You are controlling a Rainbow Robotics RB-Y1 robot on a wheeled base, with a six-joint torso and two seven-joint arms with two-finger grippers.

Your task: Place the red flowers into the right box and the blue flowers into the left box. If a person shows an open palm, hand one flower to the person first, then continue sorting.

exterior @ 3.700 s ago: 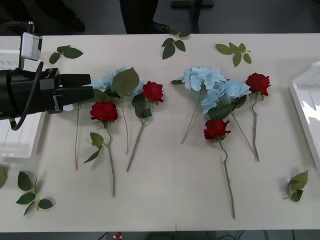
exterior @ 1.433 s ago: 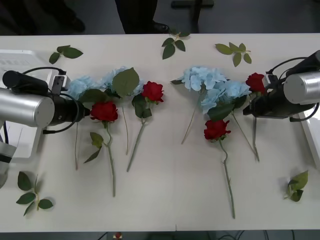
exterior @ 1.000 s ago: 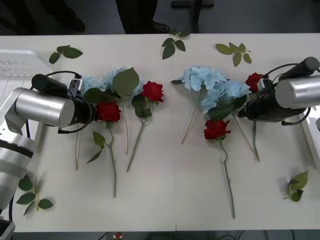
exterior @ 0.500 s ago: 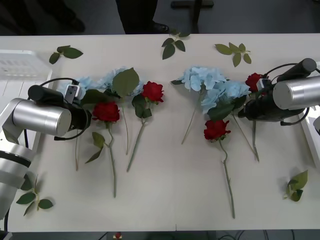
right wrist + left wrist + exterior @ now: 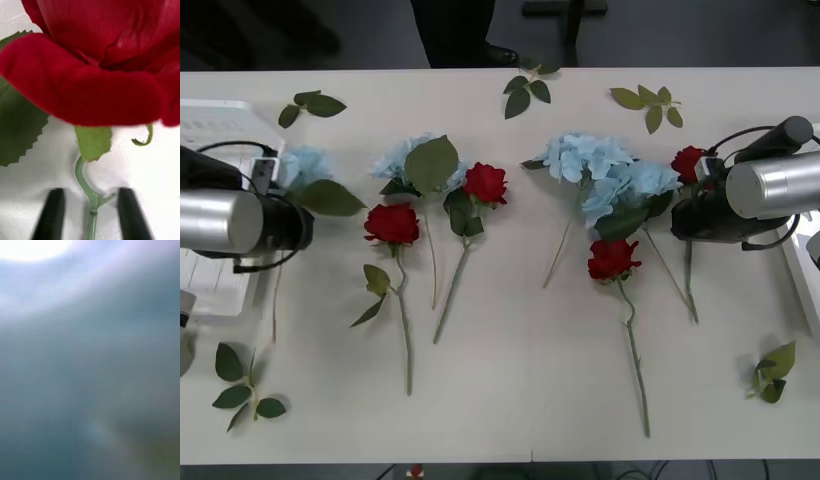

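From the front, a pale blue flower cluster (image 5: pixel 305 168) is held by the left gripper (image 5: pixel 308 222) beside the white slatted crate (image 5: pixel 215 125), its grip unseen; at the right wrist, the right gripper's (image 5: pixel 91 213) black fingers (image 5: pixel 52 215) are parted around a deep-red rose's (image 5: pixel 108 60) green stem.

The front camera looks down at the whole table (image 5: pixel 510 380); the right wrist camera sits very close to one rose (image 5: pixel 101 56), (image 5: pixel 688 163)

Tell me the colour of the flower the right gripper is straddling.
Deep red, a rose on a green stem; the right wrist view shows it best.
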